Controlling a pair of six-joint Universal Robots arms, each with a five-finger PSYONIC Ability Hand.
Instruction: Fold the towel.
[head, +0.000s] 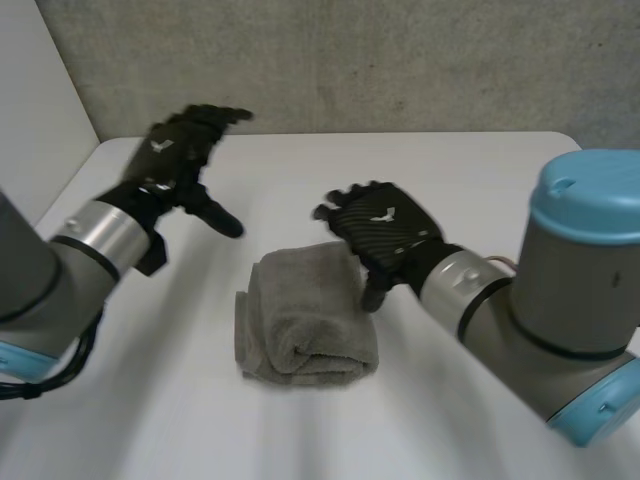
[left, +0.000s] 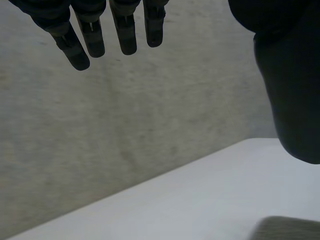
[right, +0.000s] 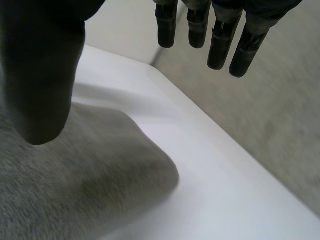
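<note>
Evidently the towel (head: 305, 315) lay folded into a thick, compact bundle at the middle of the table (head: 480, 170), so I judged the step in hand to be clearing off without disturbing it. To do that well, I reckoned the right hand (head: 385, 225) should lift straight up before drawing away. A sideways drag of the thumb (right: 40, 75) could catch the top layer and pull the fold open. A flat press on the middle would be the only further touch worth making.

That hand hovered over the towel's far right corner, its fingers (right: 220, 45) loosely straight and reaching past the cloth over bare table. The thumb hung close above the cloth, and I could not tell whether it touched. It held nothing. The left hand (head: 180, 150) was raised well apart from the towel, off its far left side, fingers straight and spread, empty.
</note>
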